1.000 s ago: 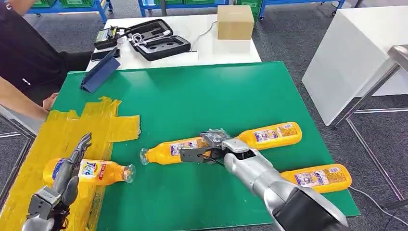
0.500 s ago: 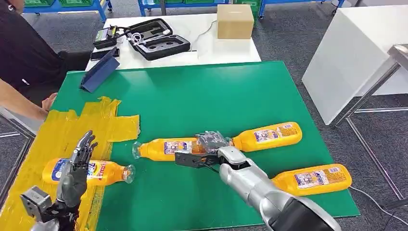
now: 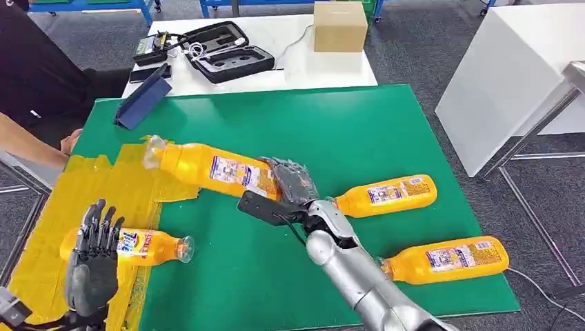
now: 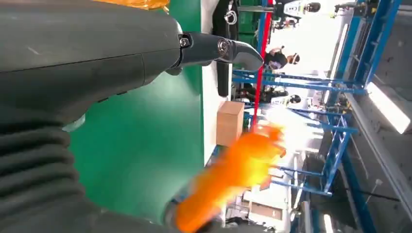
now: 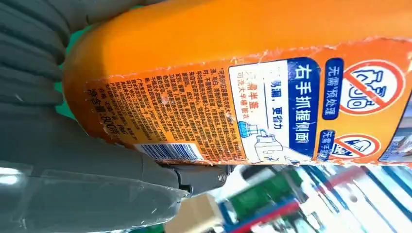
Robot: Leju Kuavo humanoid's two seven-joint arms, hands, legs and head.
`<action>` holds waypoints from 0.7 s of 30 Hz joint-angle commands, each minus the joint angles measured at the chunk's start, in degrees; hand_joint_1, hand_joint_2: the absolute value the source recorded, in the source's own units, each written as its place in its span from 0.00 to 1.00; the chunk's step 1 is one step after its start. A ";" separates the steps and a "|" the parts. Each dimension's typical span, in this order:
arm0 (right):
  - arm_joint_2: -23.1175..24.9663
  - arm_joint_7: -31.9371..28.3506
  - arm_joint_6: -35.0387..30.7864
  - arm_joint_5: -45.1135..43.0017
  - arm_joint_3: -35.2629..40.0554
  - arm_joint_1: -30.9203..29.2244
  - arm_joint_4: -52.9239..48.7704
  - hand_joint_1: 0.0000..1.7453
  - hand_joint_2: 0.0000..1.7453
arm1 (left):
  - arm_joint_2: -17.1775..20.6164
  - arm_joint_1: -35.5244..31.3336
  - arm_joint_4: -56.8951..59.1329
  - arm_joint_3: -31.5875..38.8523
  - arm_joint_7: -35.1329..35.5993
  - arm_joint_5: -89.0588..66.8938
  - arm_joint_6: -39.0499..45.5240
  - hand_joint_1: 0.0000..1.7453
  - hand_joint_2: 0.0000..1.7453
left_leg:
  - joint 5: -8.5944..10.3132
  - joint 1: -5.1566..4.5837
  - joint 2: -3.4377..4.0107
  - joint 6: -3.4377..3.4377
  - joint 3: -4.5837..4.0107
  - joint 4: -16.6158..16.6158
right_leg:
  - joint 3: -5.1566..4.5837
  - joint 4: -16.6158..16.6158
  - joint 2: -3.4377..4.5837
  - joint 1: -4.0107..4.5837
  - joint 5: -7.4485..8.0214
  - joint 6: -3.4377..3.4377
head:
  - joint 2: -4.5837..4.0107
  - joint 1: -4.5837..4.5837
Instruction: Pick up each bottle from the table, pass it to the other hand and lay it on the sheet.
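Currently: my right hand point(image 3: 293, 185) grips a bottle point(image 3: 207, 165) lifted over the table's point(image 3: 386, 131) left half; left hand point(image 3: 93, 258) spread, empty. I'd steady the bottle before passing.

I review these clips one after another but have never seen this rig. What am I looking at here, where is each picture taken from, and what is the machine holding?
This is a humanoid robot with two silver arms, each ending in a many-fingered hand. The wide picture is from its head, looking down at a green table. The other two come from cameras at its wrists, so they look turned and very close.

The right hand grips an orange bottle by its base end and holds it above the table, cap pointing towards the yellow sheet; the right wrist view shows that bottle's label. The left hand is raised, fingers apart, holding nothing.

One bottle already lies on the sheet. Two more bottles lie on the green. Behind stand a cardboard box and an open black case. A person's arm rests at the edge.
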 commanded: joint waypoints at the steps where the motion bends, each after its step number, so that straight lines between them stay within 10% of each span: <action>1: 0.08 -1.72 0.87 -0.71 5.74 5.68 -13.76 1.00 1.00 | -4.15 1.87 -3.47 -5.93 -0.43 -2.25 3.25 0.00 1.00 | -0.14 0.11 0.05 -0.03 0.15 0.00 | 0.26 -0.14 -0.10 0.13 -0.10 -0.01 | 0.00 0.00; 21: 8.81 -1.94 3.21 2.69 21.55 4.37 9.99 1.00 1.00 | -0.74 1.79 -6.01 -17.18 -2.64 -3.34 9.18 0.00 1.00 | -0.12 0.15 0.18 -0.08 0.28 -0.12 | 0.35 -0.23 0.02 0.18 -0.06 -0.07 | 0.00 0.00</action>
